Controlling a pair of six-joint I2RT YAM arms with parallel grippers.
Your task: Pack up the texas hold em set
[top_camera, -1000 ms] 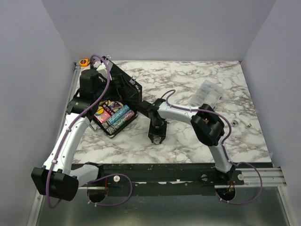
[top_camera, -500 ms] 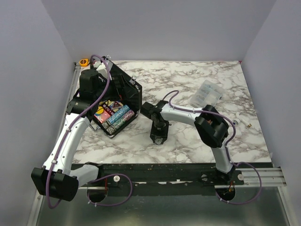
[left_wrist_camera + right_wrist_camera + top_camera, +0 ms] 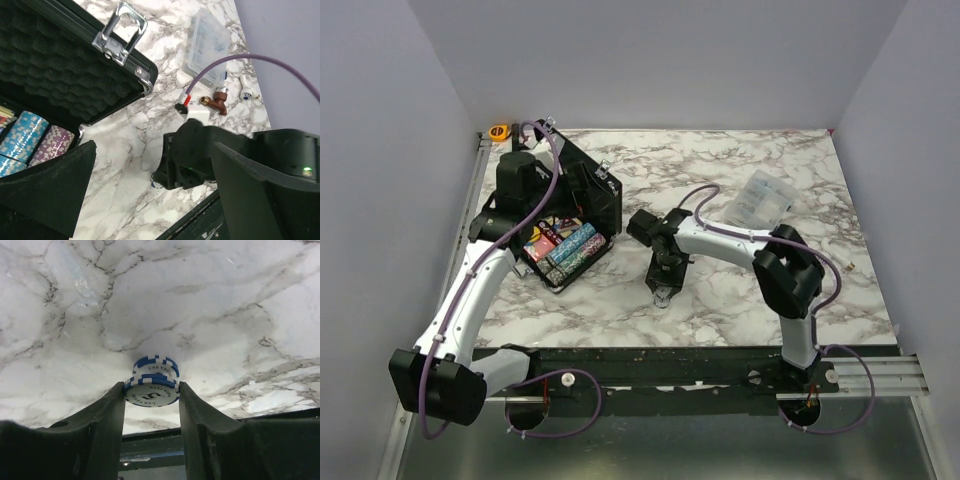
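Note:
The black hinged case (image 3: 582,190) of the texas hold em set stands open at the left, its lid up, with rows of coloured chips (image 3: 570,248) inside. My left gripper (image 3: 150,195) hangs open by the case's raised lid, nothing between its fingers. On the marble in front of the case, my right gripper (image 3: 662,294) points down. In the right wrist view it (image 3: 151,390) is shut on a blue-and-white chip (image 3: 150,395), which it holds just above a second such chip (image 3: 156,364) on the table.
A clear plastic box (image 3: 760,196) lies at the back right, with small fittings (image 3: 828,262) near the right edge. An orange tape roll (image 3: 499,131) sits at the far left corner. The case's silver latch (image 3: 121,31) sticks out from the lid.
The right gripper has shifted a little right, and its elbow has swung right. The left wrist has edged slightly to the right.

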